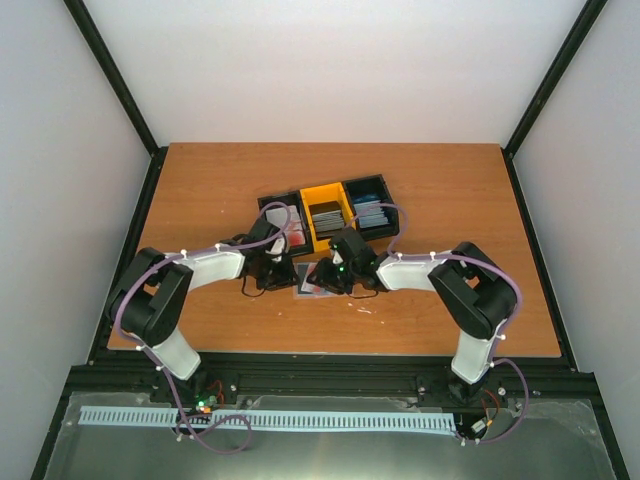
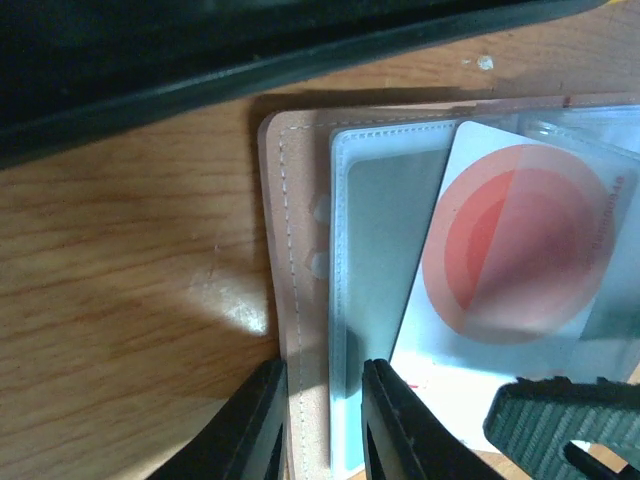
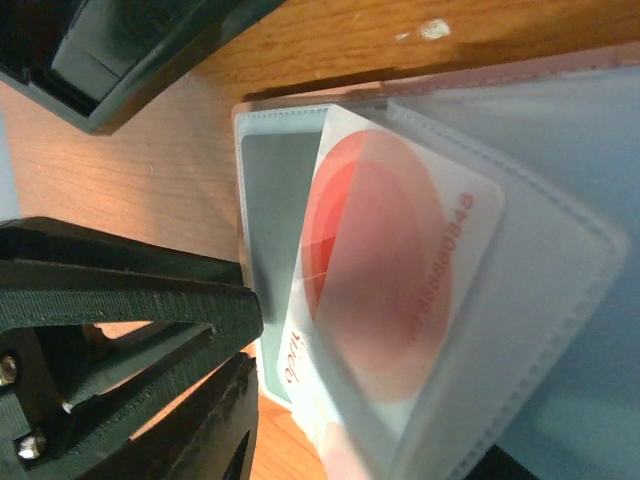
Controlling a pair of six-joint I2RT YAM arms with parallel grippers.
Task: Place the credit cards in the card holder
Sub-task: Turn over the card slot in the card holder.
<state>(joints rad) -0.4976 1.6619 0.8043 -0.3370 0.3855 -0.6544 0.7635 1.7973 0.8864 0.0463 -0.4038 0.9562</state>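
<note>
Red-white card [image 3: 400,270] half inside card holder [image 2: 290,250] clear sleeve [image 3: 560,300], centre frame, long axis diag. R gripper [image 3: 235,345] part-spread, empty, astride card's near end. L gripper [image 2: 322,392] narrow astride holder's edge, grip unclear.
</note>
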